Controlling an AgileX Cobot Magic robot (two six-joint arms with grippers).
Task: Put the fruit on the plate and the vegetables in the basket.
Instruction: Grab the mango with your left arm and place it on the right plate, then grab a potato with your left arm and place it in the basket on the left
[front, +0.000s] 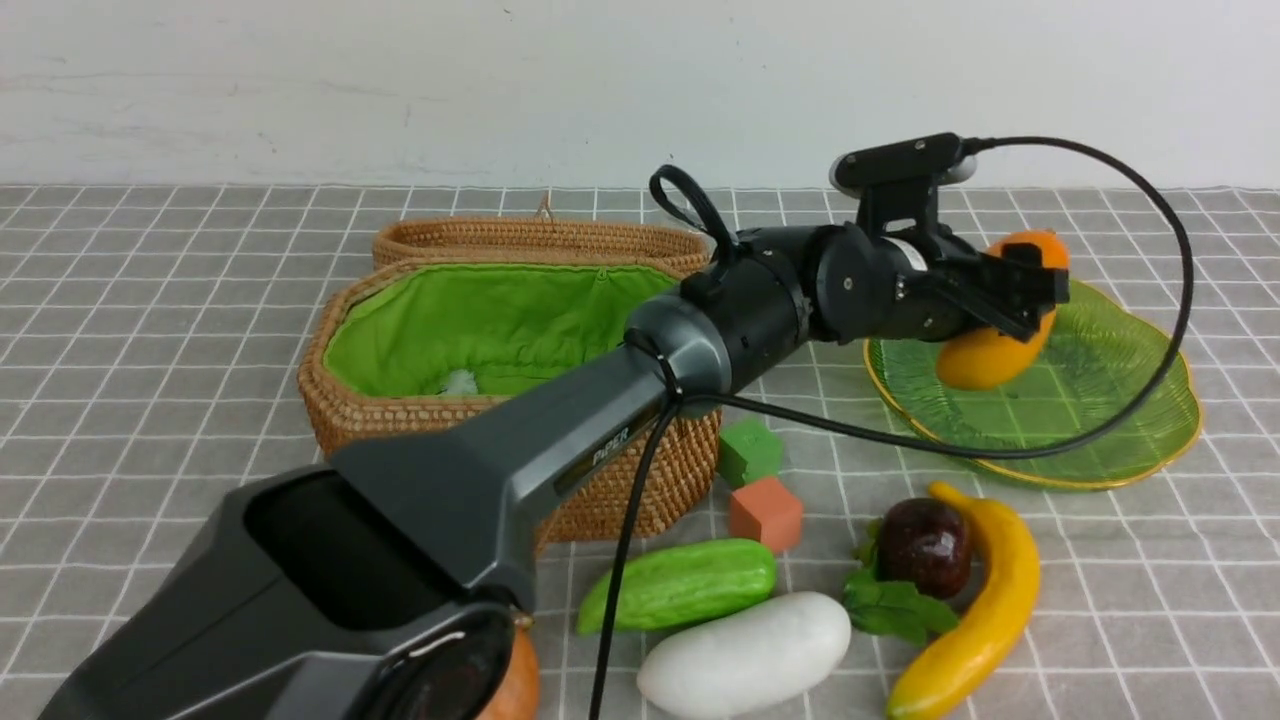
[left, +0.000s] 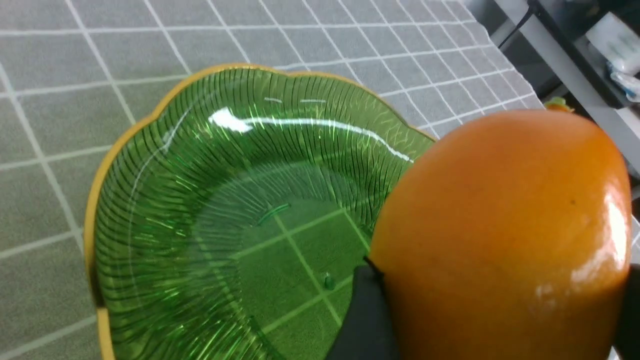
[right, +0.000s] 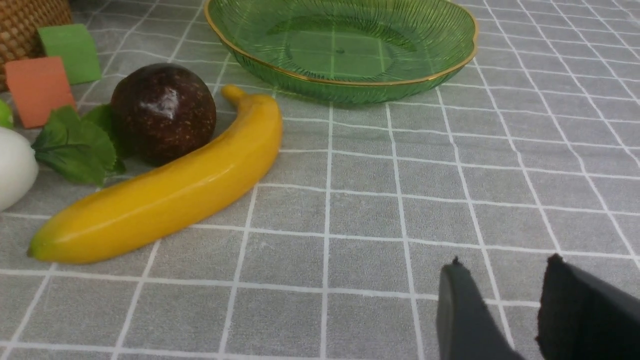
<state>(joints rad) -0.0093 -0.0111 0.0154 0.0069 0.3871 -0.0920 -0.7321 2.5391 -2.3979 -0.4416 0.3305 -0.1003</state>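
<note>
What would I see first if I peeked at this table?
The big black left gripper holding a shiny orange mango above the green glass plate. Then the woven basket with its bright green lining, left of the plate, and the yellow banana lying near the front.

The left arm (front: 560, 440) has a smooth, angular dark grey link printed "PIPER" in pale letters, followed by glossy black cylindrical joints (front: 770, 300). A flat black camera (front: 900, 158) is bracketed onto the wrist, and a thin black cable (front: 1183, 300) runs from it. The left gripper (front: 1035, 298) is black and blocky. The right gripper (right: 505, 310) has matte, wedge-shaped dark fingers.
</note>
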